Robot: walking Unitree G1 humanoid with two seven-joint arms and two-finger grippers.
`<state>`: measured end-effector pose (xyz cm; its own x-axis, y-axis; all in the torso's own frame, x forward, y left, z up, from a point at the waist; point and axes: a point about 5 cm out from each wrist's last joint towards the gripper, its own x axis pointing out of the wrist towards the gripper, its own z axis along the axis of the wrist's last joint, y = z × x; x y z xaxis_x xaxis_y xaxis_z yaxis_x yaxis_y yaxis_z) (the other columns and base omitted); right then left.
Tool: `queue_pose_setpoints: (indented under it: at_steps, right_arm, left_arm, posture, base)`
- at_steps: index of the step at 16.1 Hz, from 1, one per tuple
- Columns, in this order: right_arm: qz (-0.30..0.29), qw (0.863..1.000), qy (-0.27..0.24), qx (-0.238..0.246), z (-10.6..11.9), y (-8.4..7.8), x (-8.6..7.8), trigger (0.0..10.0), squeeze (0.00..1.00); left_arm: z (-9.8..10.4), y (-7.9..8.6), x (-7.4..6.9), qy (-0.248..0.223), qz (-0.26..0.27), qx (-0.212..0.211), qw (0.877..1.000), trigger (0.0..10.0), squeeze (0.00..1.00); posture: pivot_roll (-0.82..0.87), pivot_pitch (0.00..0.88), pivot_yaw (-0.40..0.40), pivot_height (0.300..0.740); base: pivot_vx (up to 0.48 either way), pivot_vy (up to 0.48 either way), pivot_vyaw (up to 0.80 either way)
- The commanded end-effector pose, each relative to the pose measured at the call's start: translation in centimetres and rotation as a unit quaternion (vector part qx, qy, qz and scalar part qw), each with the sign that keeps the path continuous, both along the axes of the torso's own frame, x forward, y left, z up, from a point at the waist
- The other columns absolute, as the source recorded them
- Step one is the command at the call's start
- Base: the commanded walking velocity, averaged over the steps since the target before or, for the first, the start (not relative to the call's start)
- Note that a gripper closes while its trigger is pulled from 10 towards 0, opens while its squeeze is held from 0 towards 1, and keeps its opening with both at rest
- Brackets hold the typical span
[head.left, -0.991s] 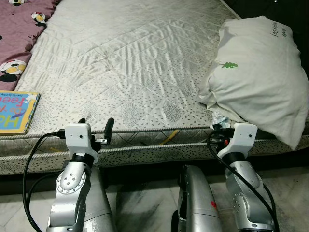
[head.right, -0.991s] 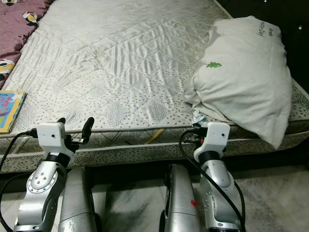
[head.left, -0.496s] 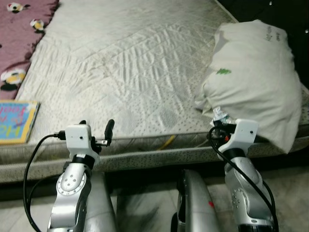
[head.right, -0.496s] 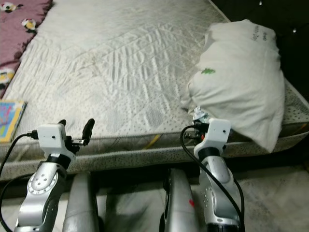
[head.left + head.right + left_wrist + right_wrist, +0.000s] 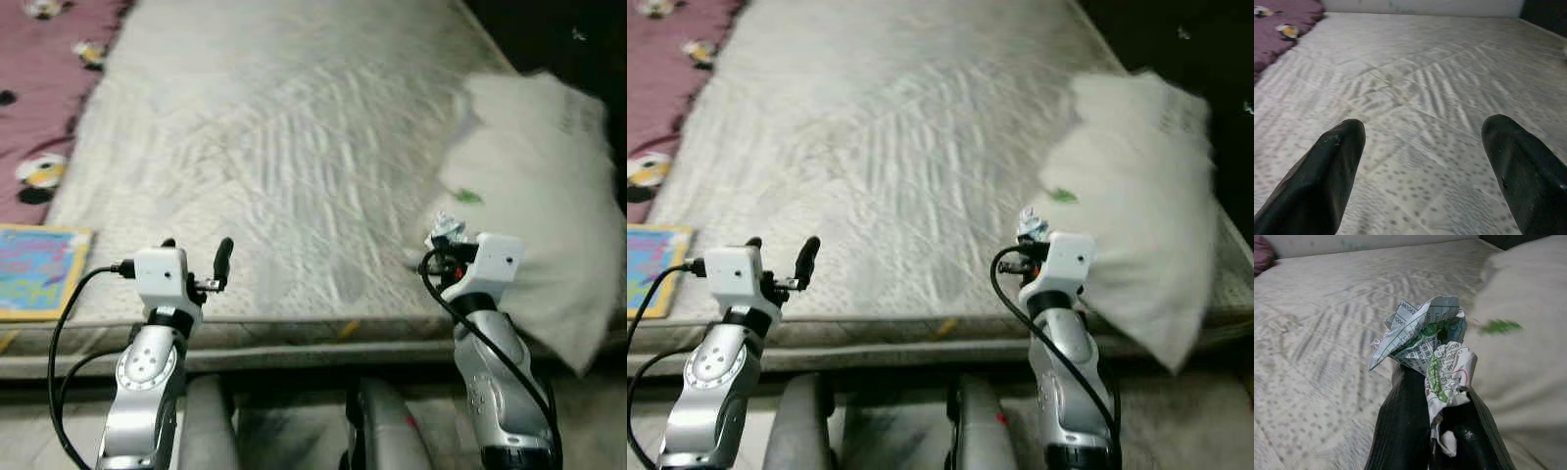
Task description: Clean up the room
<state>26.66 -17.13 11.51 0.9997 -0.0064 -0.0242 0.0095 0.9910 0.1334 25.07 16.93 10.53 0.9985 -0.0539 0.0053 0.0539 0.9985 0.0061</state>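
A crumpled printed paper wrapper (image 5: 1425, 352) is pinched between the black fingers of my right gripper (image 5: 1437, 431); in the left eye view the wrapper (image 5: 446, 227) pokes up above the right wrist, beside the white pillow (image 5: 539, 196). My left gripper (image 5: 196, 257) stands open over the front edge of the white mattress (image 5: 274, 147), its two fingers (image 5: 1327, 171) wide apart with nothing between them.
A colourful picture book (image 5: 39, 284) lies on the mattress's front left corner. A maroon blanket (image 5: 44, 98) with cartoon prints covers the left side. The pillow (image 5: 1141, 196) takes up the right side. Grey floor (image 5: 284, 431) lies below the bed edge.
The head views have shifted and blurred as the camera moved closer over the bed. Both arms have risen, the right one still holding the wrapper.
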Motion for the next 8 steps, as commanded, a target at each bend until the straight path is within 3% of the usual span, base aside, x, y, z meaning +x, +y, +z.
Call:
queue_pose_setpoints:
  at_steps: [1, 8]
  right_arm:
    - [-0.001, 1.0, -0.002, -0.002, 0.17, -0.13, 0.07, 10.0, 0.0]
    - [-0.009, 1.0, 0.001, -0.004, -0.11, -0.33, -0.03, 10.0, 0.0]
  left_arm:
    - [-0.16, 0.1, -0.07, 0.008, 0.009, 0.007, 1.0, 10.0, 0.0]
    - [-0.45, 0.0, 0.2, 0.022, 0.016, -0.001, 1.0, 10.0, 0.0]
  posture:
    - [0.0, 0.059, -0.054, 0.669]
    - [0.01, 0.054, -0.05, 0.735]
  base:
    - [0.0, 0.0, 0.0]
    - [0.0, 0.0, 0.0]
